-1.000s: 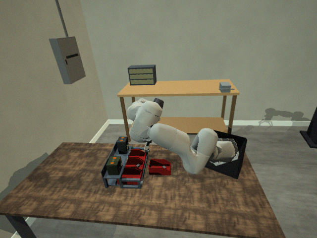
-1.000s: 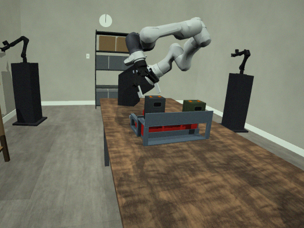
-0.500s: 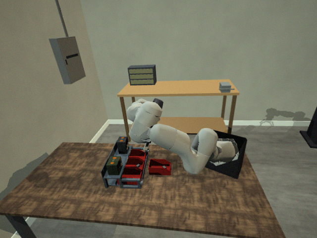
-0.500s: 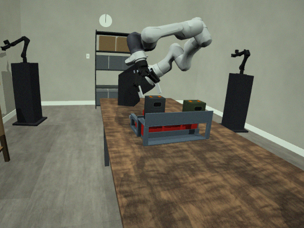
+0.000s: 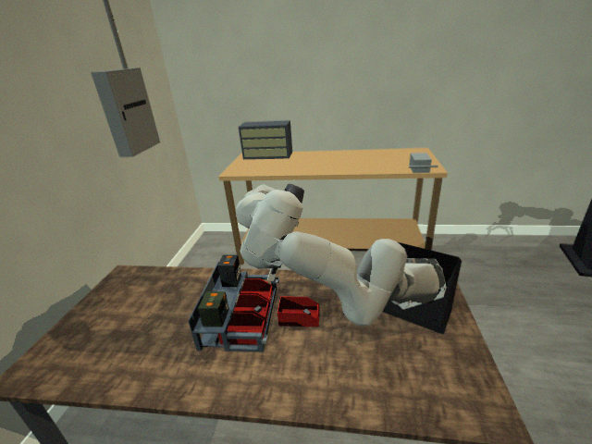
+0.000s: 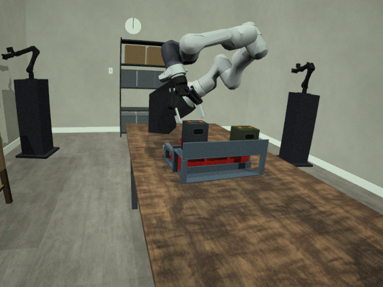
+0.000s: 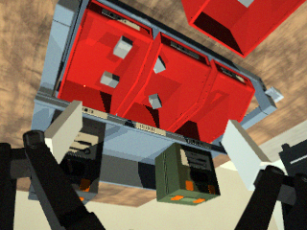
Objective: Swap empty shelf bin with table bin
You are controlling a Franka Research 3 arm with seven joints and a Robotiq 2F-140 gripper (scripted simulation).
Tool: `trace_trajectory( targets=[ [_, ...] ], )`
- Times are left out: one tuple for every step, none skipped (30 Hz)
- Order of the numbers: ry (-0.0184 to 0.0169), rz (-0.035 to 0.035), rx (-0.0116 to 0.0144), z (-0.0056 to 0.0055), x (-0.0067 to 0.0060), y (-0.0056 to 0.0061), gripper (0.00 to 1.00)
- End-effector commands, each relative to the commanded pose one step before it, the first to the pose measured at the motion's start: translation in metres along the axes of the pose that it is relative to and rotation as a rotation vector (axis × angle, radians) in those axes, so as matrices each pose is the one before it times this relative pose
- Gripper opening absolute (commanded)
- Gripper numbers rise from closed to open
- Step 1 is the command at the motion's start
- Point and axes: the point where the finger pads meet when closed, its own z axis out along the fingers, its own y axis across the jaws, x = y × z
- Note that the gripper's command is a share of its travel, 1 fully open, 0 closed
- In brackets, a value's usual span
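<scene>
in the wrist view, at far left, one pale fingertip of the gripper hangs over the grey shelf; the jaws stand fully apart with nothing between them. upper left, a red bin holds two grey parts; centre, a second red bin holds two more. right of centre sits the empty bin, no parts visible inside. upper right, on the table top, stands the loaded bin. these look like stiff, light, smooth plastic tubs; a side wall near the open front seems the safest hold, lifting clear of the lip.
</scene>
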Motion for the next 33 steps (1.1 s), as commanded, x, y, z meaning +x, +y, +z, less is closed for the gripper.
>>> trace_trajectory(
  targets=[
    [0.00193,0.02238,0.0089,-0.00066,-0.00014,-0.00166,1.0],
    [0.0,0.0,0.0,0.0,0.0,0.0,1.0],
    [0.0,0.0,0.0,0.0,0.0,0.0,1.0],
    [0.0,0.0,0.0,0.0,0.0,0.0,1.0],
    [0.0,0.0,0.0,0.0,0.0,0.0,1.0],
    [0.0,0.0,0.0,0.0,0.0,0.0,1.0],
    [0.0,0.0,0.0,0.0,0.0,0.0,1.0],
    [0.00825,0.02149,0.01022,0.00138,-0.00204,0.00203,1.0],
    [0.0,0.0,0.0,0.0,0.0,0.0,1.0],
    [0.0,0.0,0.0,0.0,0.0,0.0,1.0],
    [0.0,0.0,0.0,0.0,0.0,0.0,1.0],
    [0.0,0.0,0.0,0.0,0.0,0.0,1.0],
    [0.0,0.0,0.0,0.0,0.0,0.0,1.0],
    [0.0,0.0,0.0,0.0,0.0,0.0,1.0],
    [0.0,0.0,0.0,0.0,0.0,0.0,1.0],
    [0.0,0.0,0.0,0.0,0.0,0.0,1.0],
    [0.0,0.0,0.0,0.0,0.0,0.0,1.0],
    [0.0,0.0,0.0,0.0,0.0,0.0,1.0],
    [0.0,0.0,0.0,0.0,0.0,0.0,1.0],
    [0.0,0.0,0.0,0.0,0.0,0.0,1.0],
    [0.0,0.0,0.0,0.0,0.0,0.0,1.0],
    [0.00763,0.02084,0.01014,0.00125,-0.00188,0.00208,1.0],
    [0.0,0.0,0.0,0.0,0.0,0.0,1.0],
    [0.0,0.0,0.0,0.0,0.0,0.0,1.0],
    [0.0,0.0,0.0,0.0,0.0,0.0,1.0],
    [0.0,0.0,0.0,0.0,0.0,0.0,1.0],
    [0.0,0.0,0.0,0.0,0.0,0.0,1.0],
    [0.0,0.0,0.0,0.0,0.0,0.0,1.0],
    [0.0,0.0,0.0,0.0,0.0,0.0,1.0],
    [0.0,0.0,0.0,0.0,0.0,0.0,1.0],
    [0.0,0.0,0.0,0.0,0.0,0.0,1.0],
    [0.0,0.0,0.0,0.0,0.0,0.0,1.0],
    [0.0,0.0,0.0,0.0,0.0,0.0,1.0]
  ],
)
